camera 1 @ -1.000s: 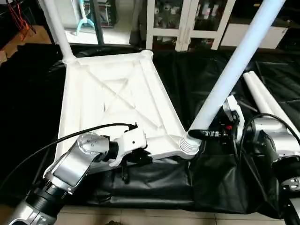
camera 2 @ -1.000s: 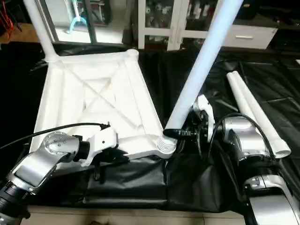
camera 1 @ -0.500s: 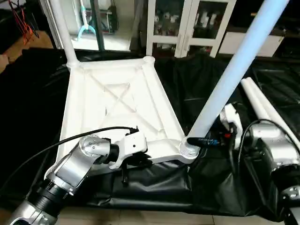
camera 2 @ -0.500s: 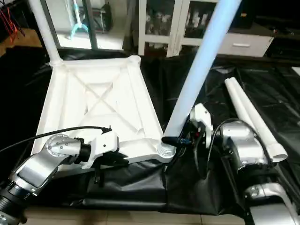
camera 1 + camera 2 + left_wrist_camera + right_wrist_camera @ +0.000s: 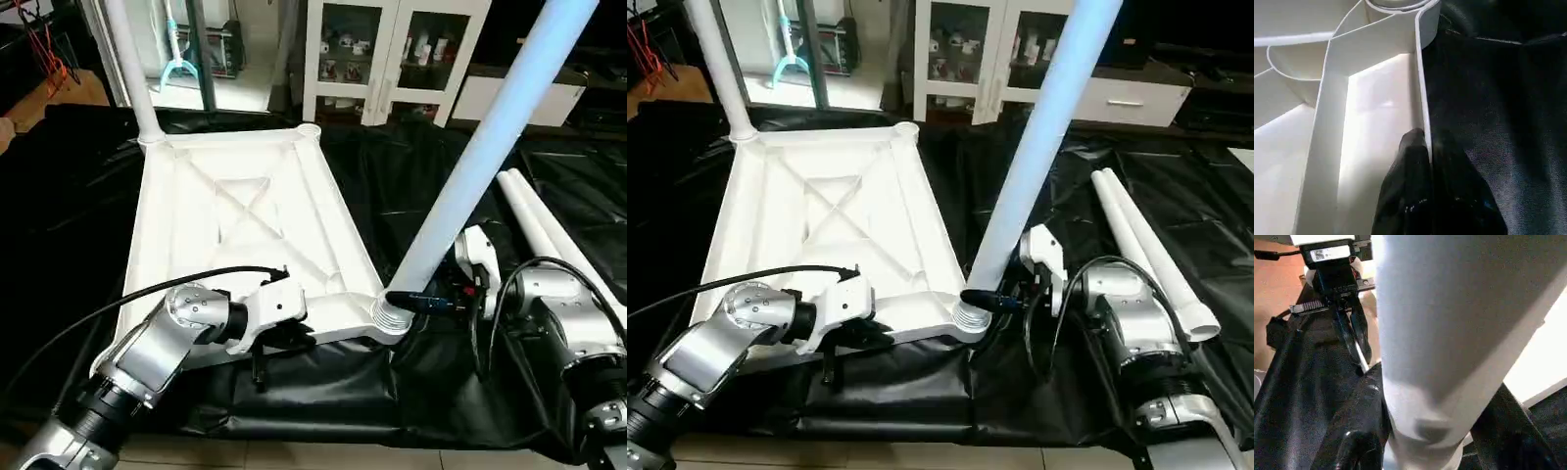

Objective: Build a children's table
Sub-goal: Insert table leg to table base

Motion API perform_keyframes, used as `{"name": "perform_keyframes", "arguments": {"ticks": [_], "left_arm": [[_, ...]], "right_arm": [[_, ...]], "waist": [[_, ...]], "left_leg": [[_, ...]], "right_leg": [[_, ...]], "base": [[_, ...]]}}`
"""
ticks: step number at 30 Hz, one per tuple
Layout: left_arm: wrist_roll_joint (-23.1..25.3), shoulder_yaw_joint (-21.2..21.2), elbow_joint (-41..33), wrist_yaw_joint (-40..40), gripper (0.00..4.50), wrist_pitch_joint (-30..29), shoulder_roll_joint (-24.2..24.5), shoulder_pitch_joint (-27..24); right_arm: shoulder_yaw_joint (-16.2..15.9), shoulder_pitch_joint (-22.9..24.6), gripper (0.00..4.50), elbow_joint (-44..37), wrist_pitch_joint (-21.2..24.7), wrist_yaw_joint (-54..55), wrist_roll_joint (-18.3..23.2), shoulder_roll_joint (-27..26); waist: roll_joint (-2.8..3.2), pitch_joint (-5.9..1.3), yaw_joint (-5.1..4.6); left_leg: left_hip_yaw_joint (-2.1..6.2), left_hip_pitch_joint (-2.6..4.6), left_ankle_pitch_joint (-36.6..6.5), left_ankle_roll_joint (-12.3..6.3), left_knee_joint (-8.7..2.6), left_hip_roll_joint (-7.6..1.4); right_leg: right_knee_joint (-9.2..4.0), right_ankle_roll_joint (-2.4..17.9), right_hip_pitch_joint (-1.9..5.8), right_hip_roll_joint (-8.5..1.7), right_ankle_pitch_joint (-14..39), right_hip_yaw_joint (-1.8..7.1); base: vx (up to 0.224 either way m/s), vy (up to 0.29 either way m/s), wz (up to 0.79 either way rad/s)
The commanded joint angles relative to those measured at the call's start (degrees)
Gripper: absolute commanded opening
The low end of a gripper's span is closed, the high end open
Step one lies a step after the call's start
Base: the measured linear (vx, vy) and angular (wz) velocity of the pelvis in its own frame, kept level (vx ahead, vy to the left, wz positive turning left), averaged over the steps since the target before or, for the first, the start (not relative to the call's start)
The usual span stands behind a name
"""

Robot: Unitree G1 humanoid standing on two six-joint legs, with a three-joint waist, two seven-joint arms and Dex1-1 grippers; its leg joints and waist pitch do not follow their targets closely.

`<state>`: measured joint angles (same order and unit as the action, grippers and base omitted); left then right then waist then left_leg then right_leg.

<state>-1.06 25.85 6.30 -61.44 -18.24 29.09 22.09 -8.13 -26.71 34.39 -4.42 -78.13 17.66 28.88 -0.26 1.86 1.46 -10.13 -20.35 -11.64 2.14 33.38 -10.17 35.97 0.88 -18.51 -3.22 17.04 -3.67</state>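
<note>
White tabletop (image 5: 235, 215) lies upside down, X-ribbed underside up, on black sheet (image 5: 411, 186). Left gripper (image 5: 1429, 147) is pinched on the tabletop's near edge wall, one finger inside, one outside. Right gripper (image 5: 423, 302) is clamped around the base of a leaning leg (image 5: 490, 137), its ribbed end sitting in the near right corner socket (image 5: 392, 320). Another leg (image 5: 132, 69) stands in the far left corner socket. Two spare legs (image 5: 1146, 245) lie on the sheet to the right, side by side.

Black sheet (image 5: 421, 186) covers floor; on it: upside-down tabletop (image 5: 235, 215) & 2 loose legs (image 5: 1141, 250) beside.
</note>
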Motion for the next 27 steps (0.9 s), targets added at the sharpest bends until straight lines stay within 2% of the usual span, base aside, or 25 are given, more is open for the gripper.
{"name": "perform_keyframes", "arguments": {"ticks": [1, 3, 5, 7, 8, 9, 10, 11, 12, 14, 15, 17, 18, 19, 20, 21, 22, 24, 26, 27], "left_arm": [[-0.08, 1.72, -0.55, -3.38, 0.00, 1.79, 0.05, 0.67], [-0.01, 1.82, -0.65, -3.35, 0.00, 1.78, 0.09, 0.47], [0.03, 1.85, -0.74, -3.29, 0.00, 1.71, 0.12, 0.40], [0.09, 1.81, -0.85, -3.05, 0.00, 1.48, 0.09, 0.38], [0.54, 1.67, -0.71, -1.80, 0.00, 0.56, -0.39, 0.55], [0.65, 1.59, -0.67, -1.28, 0.00, 0.08, -0.65, 0.63], [0.80, 1.47, -0.63, -0.57, 0.00, -0.58, -1.02, 0.74], [0.94, 1.35, -0.58, 0.23, 0.00, -1.33, -1.44, 0.87], [0.94, 1.35, -0.58, 0.23, 0.00, -1.33, -1.44, 0.87], [0.18, 0.21, -1.30, 4.32, 0.00, -6.66, -5.25, 1.74], [0.06, -0.07, -1.61, 5.66, 0.00, -8.42, -6.50, 2.11], [0.11, -0.23, -1.78, 6.35, 0.00, -9.38, -7.21, 2.31], [0.09, -0.25, -1.99, 6.62, 0.00, -9.92, -7.56, 2.47], [0.03, -0.29, -2.73, 7.54, 0.00, -11.79, -8.78, 3.03], [0.04, -0.18, -3.49, 8.38, 0.00, -13.64, -10.01, 3.63], [0.48, 0.12, -4.53, 9.70, 0.00, -16.12, -11.43, 4.21], [1.20, 0.44, -5.06, 10.97, 0.00, -17.82, -12.62, 4.68], [4.48, 0.79, -4.65, 16.73, 0.00, -22.67, -16.92, 6.34], [4.48, 0.79, -4.65, 16.73, 0.00, -22.67, -16.92, 6.34], [6.95, 0.89, -2.94, 21.21, 0.00, -23.68, -19.76, 7.54]], "right_arm": [[-5.60, 6.32, 1.84, 6.67, 3.80, 4.01, -8.66, -0.24], [-4.54, 6.39, 1.84, 7.17, 4.71, 6.20, -8.06, -0.99], [-4.00, 6.30, 1.84, 7.78, 4.85, 7.79, -8.06, -1.36], [-3.34, 6.01, 1.84, 8.85, 4.76, 10.76, -8.48, -1.87], [-2.37, 5.46, 1.84, 10.22, 5.38, 15.57, -9.02, -2.69], [-2.14, 5.32, 1.84, 10.52, 5.61, 16.86, -9.15, -2.93], [-1.83, 5.13, 1.84, 10.90, 5.90, 18.56, -9.32, -3.25], [-1.52, 4.97, 1.84, 11.21, 6.27, 20.32, -9.49, -3.59], [-1.52, 4.97, 1.84, 11.21, 6.27, 20.32, -9.49, -3.59], [-0.47, 3.67, 1.84, 12.92, 8.83, 28.79, -10.37, -6.21], [-0.35, 2.95, 1.84, 13.92, 9.51, 31.93, -10.94, -7.15], [-0.33, 2.52, 1.84, 14.54, 9.84, 33.78, -11.32, -7.68], [-0.38, 2.21, 1.84, 14.84, 10.24, 34.30, -11.37, -8.01], [-0.56, 1.14, 1.84, 15.88, 11.63, 36.10, -11.54, -9.13], [-0.73, -0.04, 1.84, 17.01, 12.89, 37.69, -11.64, -10.25], [-0.74, -1.58, 1.84, 18.45, 14.29, 40.19, -11.73, -11.65], [-0.77, -2.78, 1.84, 19.60, 15.18, 42.20, -11.76, -12.71], [0.52, -5.77, 1.84, 22.72, 14.74, 50.69, -11.55, -15.78], [0.52, -5.77, 1.84, 22.72, 14.74, 50.69, -11.55, -15.78], [1.09, -7.10, 1.84, 24.12, 14.21, 55.41, -11.37, -17.84]], "waist": [[0.90, 0.03, -1.02], [1.00, 0.49, -1.28], [0.88, 0.56, -1.72], [0.93, 0.65, -2.20], [1.35, 0.72, -2.42], [1.15, 0.76, -2.89], [1.75, 0.88, -3.08], [1.35, 0.85, -3.57], [1.29, 0.90, -3.69], [1.98, 1.02, -4.04], [1.74, 1.03, -4.50], [1.63, 0.70, -4.89], [1.61, 0.62, -5.24], [2.05, 0.88, -5.68], [2.22, 0.87, -5.75], [2.00, 0.80, -6.08], [2.06, 0.83, -6.25], [1.88, 0.96, -6.97], [2.03, 0.74, -6.95], [1.92, 0.71, -7.14]], "left_leg": [[1.70, 0.76, -18.19, -0.74, -5.15, -4.34], [1.83, 1.08, -21.72, 0.28, -5.45, -4.25], [2.08, 1.15, -23.73, 1.09, -5.56, -4.26], [2.30, 0.99, -24.67, 1.52, -5.68, -4.29], [2.41, 1.10, -25.77, 1.98, -5.77, -4.29], [2.57, 0.97, -26.58, 2.46, -5.89, -4.27], [2.74, 0.91, -27.04, 2.90, -6.01, -4.23], [2.86, 0.85, -28.38, 3.27, -6.05, -4.22], [2.94, 0.77, -28.93, 3.12, -5.98, -4.08], [3.08, 0.81, -29.81, 3.64, -6.10, -4.14], [3.14, 0.81, -30.10, 4.37, -6.21, -4.15], [3.19, 0.52, -28.74, 4.00, -6.03, -3.99], [3.18, -0.22, -26.83, 3.41, -6.12, -3.91], [3.17, -0.43, -26.96, 3.37, -6.36, -3.86], [3.25, -0.25, -27.52, 3.44, -6.29, -3.86], [3.21, -0.05, -27.92, 3.40, -6.11, -3.78], [3.16, -0.02, -27.88, 3.45, -6.11, -3.80], [3.34, -0.40, -27.59, 3.70, -6.22, -3.79], [3.28, -0.28, -26.35, 3.40, -5.92, -3.66], [3.02, -0.29, -25.06, 2.69, -5.90, -3.75]], "right_leg": [[-5.94, 13.89, -0.52, -5.14, 6.17, 3.76], [-6.52, 13.06, -0.94, -5.28, 12.01, 3.89], [-6.87, 12.27, -1.08, -5.44, 15.89, 3.98], [-7.05, 11.59, -1.21, -5.46, 17.69, 4.02], [-7.12, 11.24, -1.43, -5.43, 18.29, 4.03], [-7.09, 11.08, -1.49, -5.40, 18.57, 3.99], [-6.95, 10.92, -1.50, -5.39, 18.58, 3.95], [-7.05, 10.37, -1.57, -5.29, 19.42, 3.87], [-7.23, 9.91, -1.66, -5.41, 20.80, 3.95], [-7.17, 9.94, -1.88, -5.39, 20.62, 4.03], [-7.03, 10.29, -2.00, -5.32, 19.93, 3.95], [-7.07, 10.11, -1.81, -5.36, 18.44, 3.96], [-6.80, 10.13, -1.38, -5.29, 16.39, 3.84], [-6.79, 10.25, -1.57, -5.16, 16.01, 3.61], [-6.84, 10.14, -1.67, -5.21, 16.49, 3.59], [-7.02, 10.29, -1.85, -5.21, 16.42, 3.65], [-6.89, 10.53, -1.87, -5.19, 16.13, 3.68], [-6.93, 10.58, -1.85, -5.49, 18.14, 3.58], [-7.27, 9.95, -1.94, -5.54, 18.26, 3.63], [-7.23, 10.41, -1.98, -5.43, 15.70, 3.74]], "base": [[0.000, 0.000, 0.00], [0.000, 0.000, 0.00], [0.000, 0.000, 0.00], [0.000, 0.000, 0.00], [0.000, 0.000, 0.00], [0.000, 0.000, 0.00], [0.000, 0.000, 0.00], [0.000, 0.000, 0.00], [0.000, 0.000, 0.00], [0.000, 0.000, 0.00], [0.000, 0.000, 0.00], [0.000, 0.000, 0.00], [0.000, 0.000, 0.00], [0.000, 0.000, 0.00], [0.000, 0.000, 0.00], [0.000, 0.000, 0.00], [0.000, 0.000, 0.00], [0.000, 0.000, 0.00], [0.000, 0.000, 0.00], [0.000, 0.000, 0.00]]}}
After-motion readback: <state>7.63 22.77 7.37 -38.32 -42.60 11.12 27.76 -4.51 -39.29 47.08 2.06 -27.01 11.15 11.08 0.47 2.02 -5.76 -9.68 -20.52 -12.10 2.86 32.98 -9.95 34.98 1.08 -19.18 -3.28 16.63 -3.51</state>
